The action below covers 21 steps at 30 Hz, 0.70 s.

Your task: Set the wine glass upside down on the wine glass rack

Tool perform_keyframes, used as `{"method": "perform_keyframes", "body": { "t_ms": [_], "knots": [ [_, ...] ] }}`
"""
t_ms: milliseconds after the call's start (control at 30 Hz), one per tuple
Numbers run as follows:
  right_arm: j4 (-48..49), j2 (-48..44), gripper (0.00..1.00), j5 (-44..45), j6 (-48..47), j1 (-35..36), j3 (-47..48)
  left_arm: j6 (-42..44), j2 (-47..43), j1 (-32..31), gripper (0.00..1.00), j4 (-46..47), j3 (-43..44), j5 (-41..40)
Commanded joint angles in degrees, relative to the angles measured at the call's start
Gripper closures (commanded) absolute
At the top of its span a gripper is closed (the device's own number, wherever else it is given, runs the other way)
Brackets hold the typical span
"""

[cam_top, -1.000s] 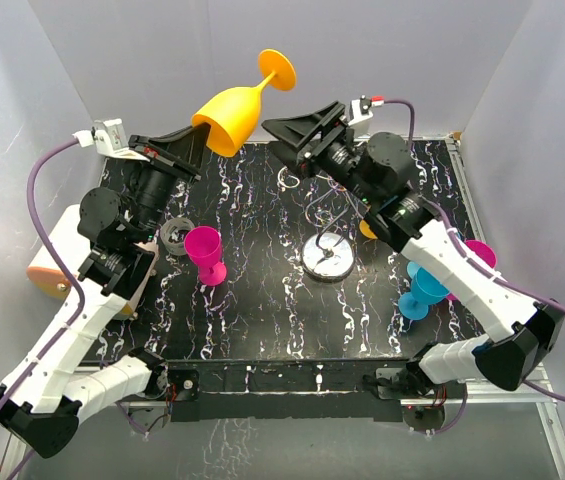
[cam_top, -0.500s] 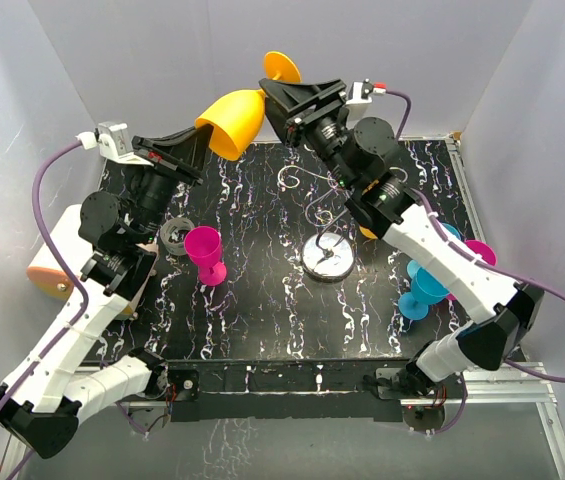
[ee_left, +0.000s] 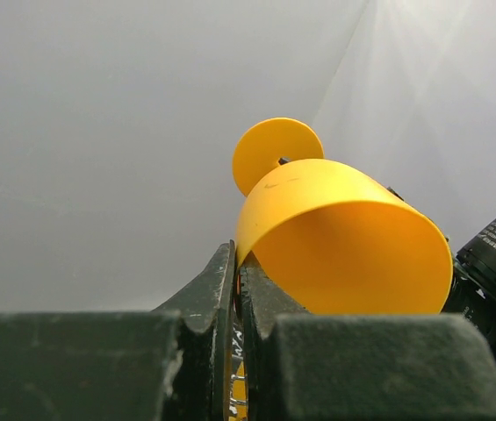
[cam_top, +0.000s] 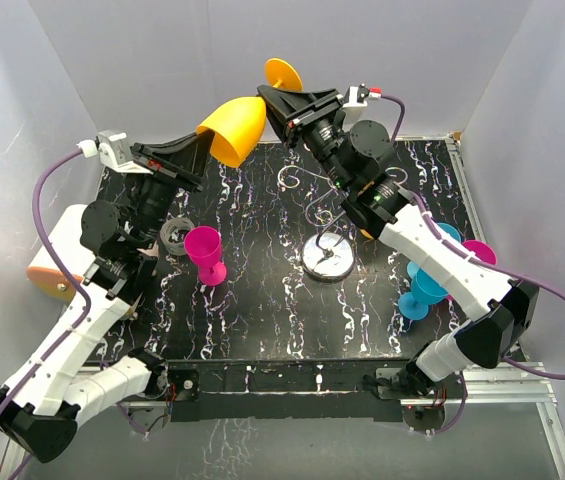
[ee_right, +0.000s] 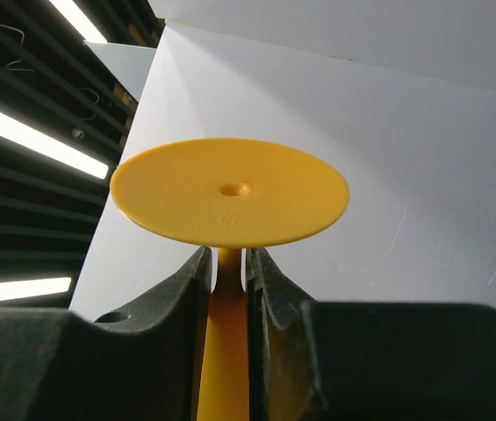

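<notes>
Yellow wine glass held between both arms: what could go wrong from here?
The left gripper pinches only the thin bowl rim of the yellow wine glass; released early, the glass could drop.
The right gripper clamps the slim stem just under the foot, so the bowl may swing in that grip.
The wine glass rack has curled wire arms that a tilted glass could snag.

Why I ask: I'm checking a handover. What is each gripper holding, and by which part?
Both hold the yellow wine glass: the left gripper pinches the bowl's rim, and the right gripper clamps the stem just under the foot.
</notes>
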Motion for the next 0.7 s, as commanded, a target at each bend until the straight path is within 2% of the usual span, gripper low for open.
{"method": "perform_keyframes", "body": {
  "t_ms": [0, 67, 100, 133, 233, 267, 300, 533, 667],
  "knots": [
    [4.6, -1.3, 1.0, -1.6, 0.2, 0.2, -1.0, -1.6, -2.2, -0.2, 1.0, 6.1, -0.7, 2.9],
    [6.6, -1.4, 1.0, -1.8, -2.5, 0.2, -1.1, -1.7, -2.6, -0.1, 1.0, 5.0, -0.8, 3.0],
    [7.1, -1.4, 1.0, -1.5, -4.0, 0.4, -0.9, -1.7, -2.9, -0.2, 0.96, 4.6, -1.0, 3.2],
    [7.5, -1.3, 1.0, -1.2, -5.5, 0.5, -0.8, -1.9, -3.4, -0.2, 0.82, 4.1, -1.2, 3.1],
    [10.2, -1.8, 1.0, -0.5, -9.3, 0.6, -2.3, -2.9, -5.2, -0.2, 0.51, 1.1, -1.7, 0.6],
    [11.9, -2.1, 1.0, -0.5, -10.6, 0.6, -3.2, -3.0, -6.0, -0.1, 0.42, -1.1, -1.9, -0.4],
    [13.6, -2.5, 1.0, -0.6, -12.3, 0.6, -4.1, -3.2, -6.8, -0.1, 0.38, -3.9, -1.9, -1.6],
    [22.4, -6.3, 1.0, -2.8, -26.9, 0.6, -10.8, -3.6, -14.3, -0.2, 0.26, -22.5, -3.1, -5.2],
    [23.3, -8.0, 1.0, -7.5, -34.0, 0.7, -11.2, -3.0, -15.4, -0.2, 0.22, -32.1, 1.2, -4.6]
  ]
}}
